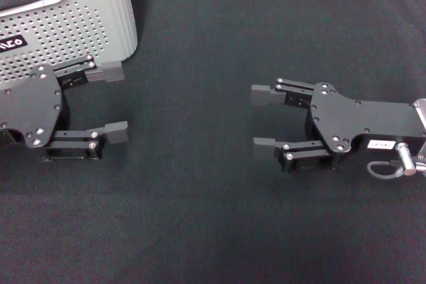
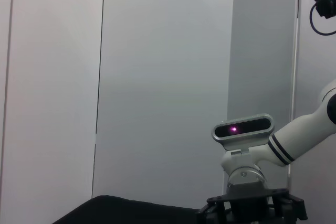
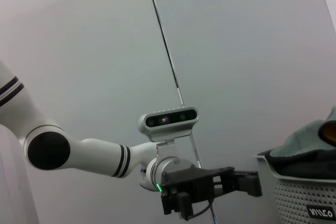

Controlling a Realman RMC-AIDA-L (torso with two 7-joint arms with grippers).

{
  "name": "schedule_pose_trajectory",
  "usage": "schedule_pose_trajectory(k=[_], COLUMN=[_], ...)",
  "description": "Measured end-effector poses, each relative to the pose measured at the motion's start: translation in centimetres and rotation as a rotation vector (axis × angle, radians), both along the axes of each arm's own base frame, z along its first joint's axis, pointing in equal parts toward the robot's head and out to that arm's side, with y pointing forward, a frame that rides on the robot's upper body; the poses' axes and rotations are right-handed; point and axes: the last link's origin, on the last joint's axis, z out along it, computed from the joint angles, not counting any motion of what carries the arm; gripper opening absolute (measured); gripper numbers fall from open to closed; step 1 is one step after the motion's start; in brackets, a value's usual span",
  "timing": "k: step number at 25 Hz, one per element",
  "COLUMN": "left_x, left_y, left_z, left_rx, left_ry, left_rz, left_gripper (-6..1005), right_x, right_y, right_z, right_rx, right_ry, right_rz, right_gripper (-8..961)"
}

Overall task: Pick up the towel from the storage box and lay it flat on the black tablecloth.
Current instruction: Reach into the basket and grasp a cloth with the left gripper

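Both arms are resting low over the black tablecloth, the left gripper at about nine o'clock just beside the storage box and the right gripper at about three o'clock, each with its jaws standing wide open and holding nothing. The towel is lying heaped in the box at ten o'clock, grey folds bulging over the rim. As I judge it, a pinch taking only one fold is risking the cloth snagging on the rim and dragging the light box along.
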Motion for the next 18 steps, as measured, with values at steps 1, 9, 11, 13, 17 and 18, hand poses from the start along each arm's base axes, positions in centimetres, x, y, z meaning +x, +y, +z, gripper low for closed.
schedule_pose_trajectory(k=[1,9,11,13,17,18], left_x=[0.0,0.07,0.1,0.14,0.24,0.26], left_y=[0.0,0.0,0.0,0.04,0.11,0.16], left_z=[-0.01,-0.09,-0.11,-0.1,-0.04,0.03], left_rx=[0.0,0.0,0.0,0.001,0.007,0.013], left_ry=[0.0,-0.002,-0.002,-0.003,-0.009,-0.012], left_rz=[0.0,-0.002,-0.003,-0.004,-0.006,-0.005], left_gripper=[887,881,880,878,875,874], right_x=[-0.1,-0.17,-0.13,-0.07,0.05,0.06], right_y=[0.11,0.21,0.2,0.17,0.11,0.11], right_z=[0.02,-0.03,-0.03,-0.03,-0.02,-0.02], right_rx=[0.003,0.005,0.008,0.011,0.015,0.015], right_ry=[0.002,0.003,0.003,0.004,0.006,0.006], right_rz=[0.0,-0.003,-0.004,-0.004,-0.007,-0.008], right_gripper=[869,869,869,869,868,868])
